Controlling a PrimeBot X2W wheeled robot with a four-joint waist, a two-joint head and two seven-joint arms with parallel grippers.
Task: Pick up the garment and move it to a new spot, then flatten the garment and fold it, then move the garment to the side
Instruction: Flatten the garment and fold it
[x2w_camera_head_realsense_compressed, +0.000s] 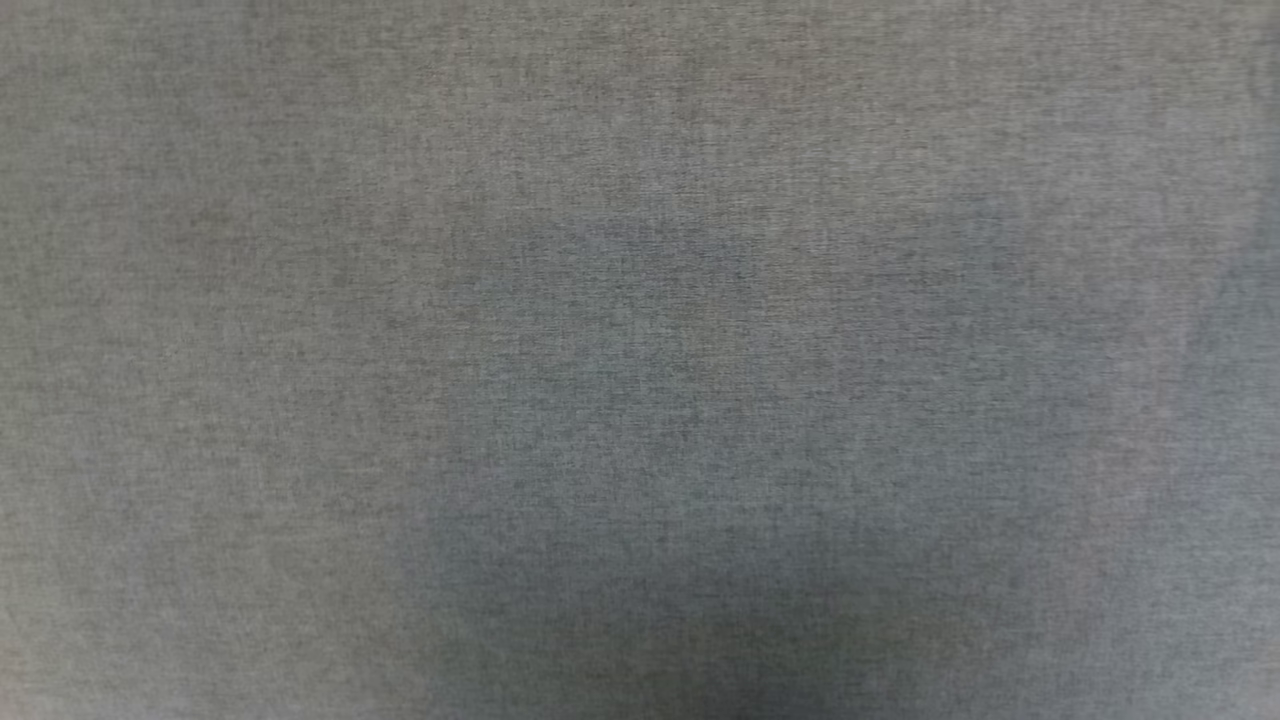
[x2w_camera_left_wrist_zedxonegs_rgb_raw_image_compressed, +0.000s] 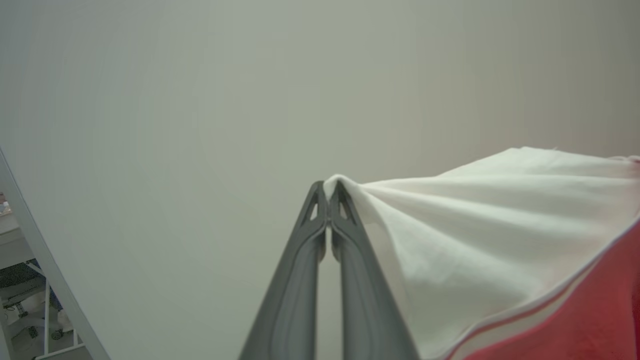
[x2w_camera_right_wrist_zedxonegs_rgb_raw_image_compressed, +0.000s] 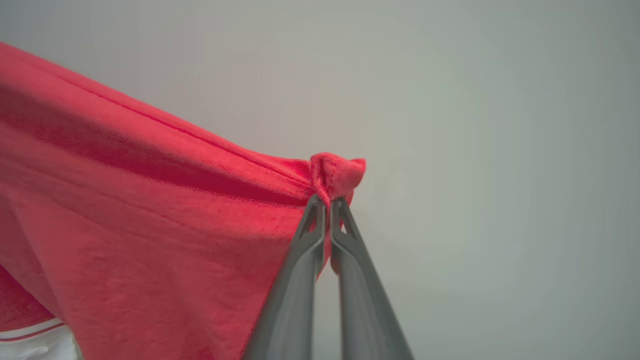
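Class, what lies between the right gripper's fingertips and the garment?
Nothing; the stretch is closed. In the right wrist view, the right gripper is shut on a bunched red corner of the garment, which pokes past its tips.

No text, number, label or sign is showing legibly anywhere; the garment (x2w_camera_right_wrist_zedxonegs_rgb_raw_image_compressed: 150, 225) is presenting plain red and white cloth to both wrist views.

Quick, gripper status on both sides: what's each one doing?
Left gripper: closed, pinching a white sleeve edge of the garment.
Right gripper: closed, pinching a bunched red edge of the garment.
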